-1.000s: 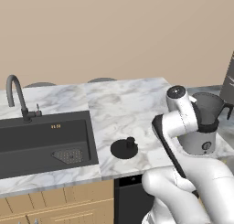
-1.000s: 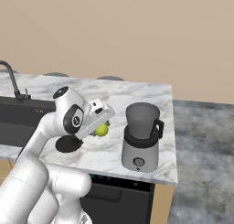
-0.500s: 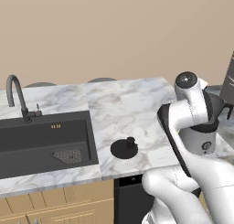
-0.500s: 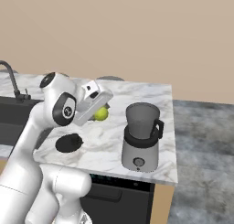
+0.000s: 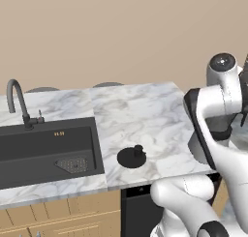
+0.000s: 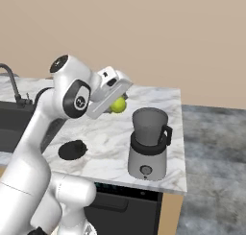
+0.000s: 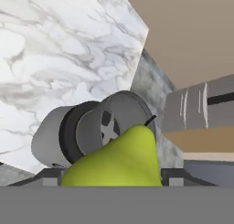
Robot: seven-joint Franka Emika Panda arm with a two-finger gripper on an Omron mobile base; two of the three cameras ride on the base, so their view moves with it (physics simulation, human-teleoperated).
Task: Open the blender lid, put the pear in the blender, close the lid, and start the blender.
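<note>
The yellow-green pear (image 6: 118, 104) hangs in the air, held by my gripper (image 6: 116, 98), which is shut on it, up and to the left of the blender (image 6: 148, 150). The dark jar (image 6: 149, 125) stands with its top uncovered on the silvery base, handle to the right. In the hand view the pear (image 7: 119, 161) sits between the fingertips (image 7: 49, 176), with the jar's mouth (image 7: 103, 127) just beyond it. The black blender lid (image 5: 131, 156) lies flat on the counter near its front edge, left of the arm; the right base view shows this lid (image 6: 72, 149) too.
A dark sink (image 5: 48, 149) with a curved faucet (image 5: 17, 103) takes up the counter's left part. The marble counter (image 5: 140, 110) ends right of the blender, where grey floor (image 6: 211, 152) begins. A beige wall runs behind.
The arm has risen and swung the pear up off the counter and closer to the blender's jar. The lid and the blender have stayed where they were.
</note>
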